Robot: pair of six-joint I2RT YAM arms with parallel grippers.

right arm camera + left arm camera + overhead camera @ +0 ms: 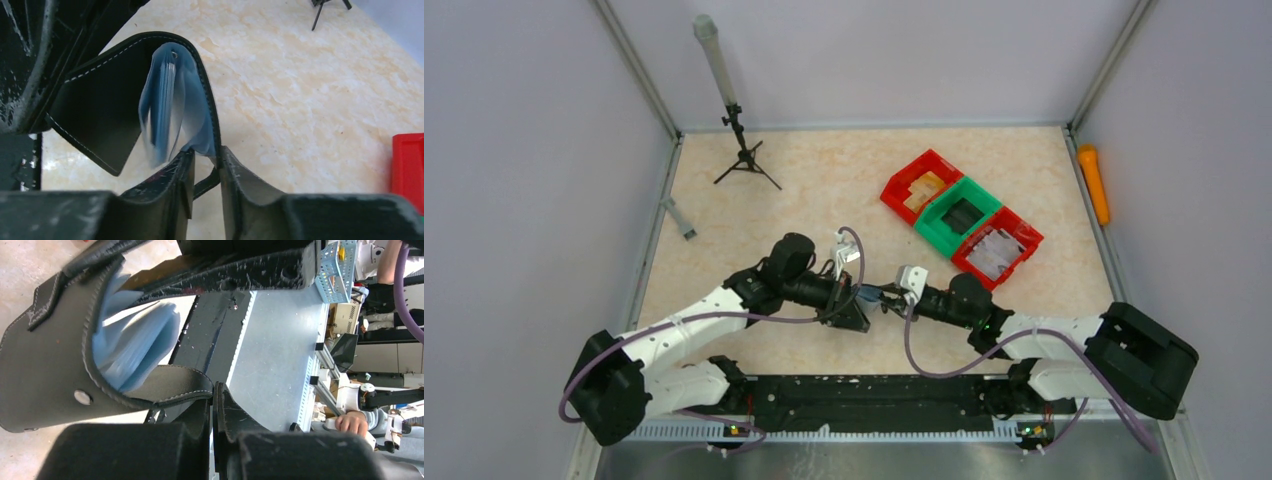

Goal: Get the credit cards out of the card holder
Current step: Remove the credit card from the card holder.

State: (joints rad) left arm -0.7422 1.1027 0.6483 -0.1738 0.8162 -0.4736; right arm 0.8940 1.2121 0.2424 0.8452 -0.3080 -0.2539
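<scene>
Listing, well beyond and to the left of both pincers: a thin black tripod [744, 160] carrying a grey tube, standing on the beige marbled tabletop [824, 180].

Pressing the left pincer [213, 402] together on one stitched flap of the small black leather card holder [45, 375]. Holding it between the two pincers, seemingly off the table, covers splaying open and silver snap showing.

Fanning inside the fold: a stack of pale blue leaves [162, 110], cards or sleeves, not telling which, all sitting in the holder.

Standing the right pincer [205, 156] nearly shut about the opposite cover's edge, just beside the blue leaves. Not showing whether gripping firmly.

Lying well beyond and to the right of the right pincer: a red plastic bin [921, 185], a green bin [959, 215] and a second red bin [999, 250], touching in a row. Lying further right again: an orange cylinder [1094, 185].

Judging progress: holder raised and opened, no loose card showing beside the pincers, and drawing out every card left to do.
</scene>
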